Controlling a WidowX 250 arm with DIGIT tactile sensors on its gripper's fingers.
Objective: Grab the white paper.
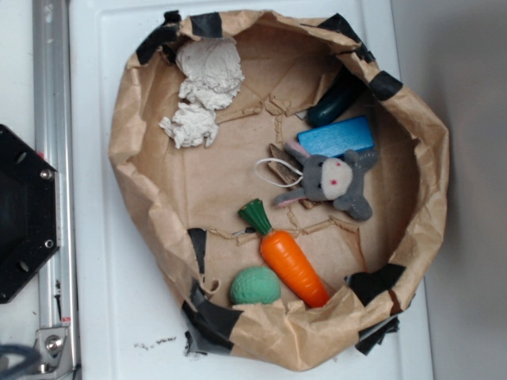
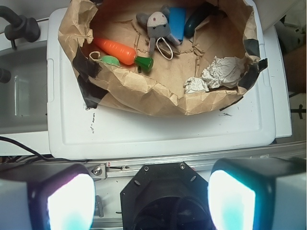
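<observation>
1. Paper in 2 white lumps lies in the brown paper bag (image 1: 139, 119), whose rolled-down rim forms a wide bowl patched with black tape.
2. The white paper (image 1: 190, 125) is the smaller, ragged wad; it lies on the bag floor near the wall, just beside and touching the larger white lump (image 1: 211, 70), which rests higher against the rim in the exterior view.
3. In the wrist view the white paper (image 2: 195, 85) sits at the near inner wall of the bag, left of the larger lump (image 2: 224, 72).
4. The end effector (image 2: 151, 201) shows only in the wrist view, at the bottom edge: its 2 fingers (image 2: 69, 199) stand wide apart, holding nothing, well away from the bag and over the black mount at the edge of the white surface (image 2: 158, 129).
5. Elsewhere in the bag: an orange carrot (image 1: 291, 261) with a green top, a green ball (image 1: 255, 286) just beside it, a grey plush rabbit (image 1: 333, 180), a blue block (image 1: 337, 136) touching the rabbit's ear, and a dark teal object (image 1: 334, 103) by the far wall.
6. A metal rail (image 1: 51, 158) runs along the surface's edge.
</observation>
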